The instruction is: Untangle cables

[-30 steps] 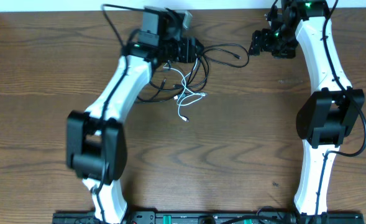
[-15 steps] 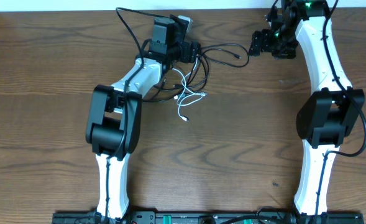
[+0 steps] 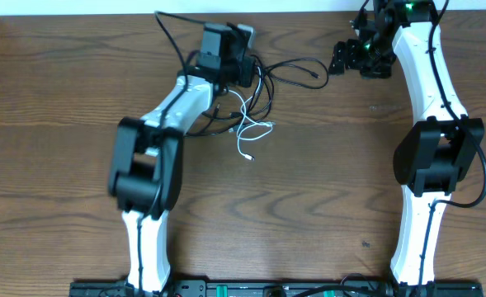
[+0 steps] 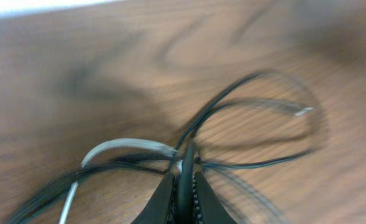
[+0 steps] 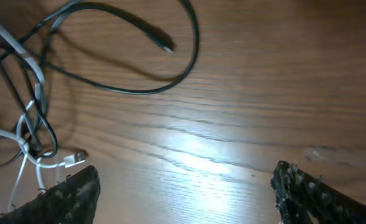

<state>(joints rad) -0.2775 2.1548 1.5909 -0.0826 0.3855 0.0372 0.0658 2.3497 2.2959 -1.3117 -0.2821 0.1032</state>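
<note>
Left wrist view alone shows left gripper [image 4: 183, 198] clamped on black cable [image 4: 186, 165], white cable [image 4: 127, 144] beside; right wrist view: right gripper [image 5: 186, 193] gaping, empty.

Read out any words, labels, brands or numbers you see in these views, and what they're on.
No readable text anywhere.
The black cable, white cable, table, left arm and right arm bear no print.
The strip along the overhead view's bottom edge has green marks too small to read.
</note>
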